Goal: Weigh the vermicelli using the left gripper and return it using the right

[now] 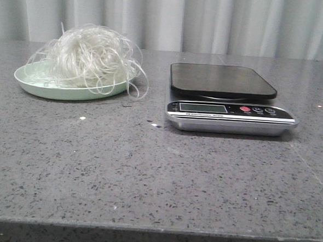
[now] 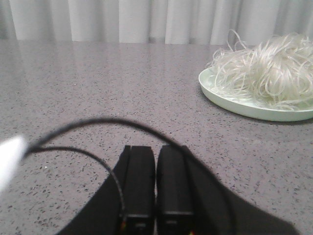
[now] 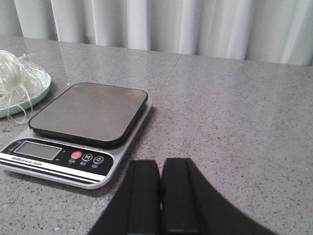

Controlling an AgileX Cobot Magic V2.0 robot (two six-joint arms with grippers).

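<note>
The vermicelli is a fluffy nest of translucent white strands heaped on a pale green plate at the far left of the grey table. It also shows in the left wrist view and at the edge of the right wrist view. A kitchen scale with a dark platform, bare, stands to the plate's right; it also shows in the right wrist view. My left gripper is shut and empty, low over the table, well short of the plate. My right gripper is shut and empty beside the scale. Neither gripper shows in the front view.
A pale curtain hangs behind the table. The table's front edge runs across the bottom of the front view. Black cables loop in front of the left wrist camera.
</note>
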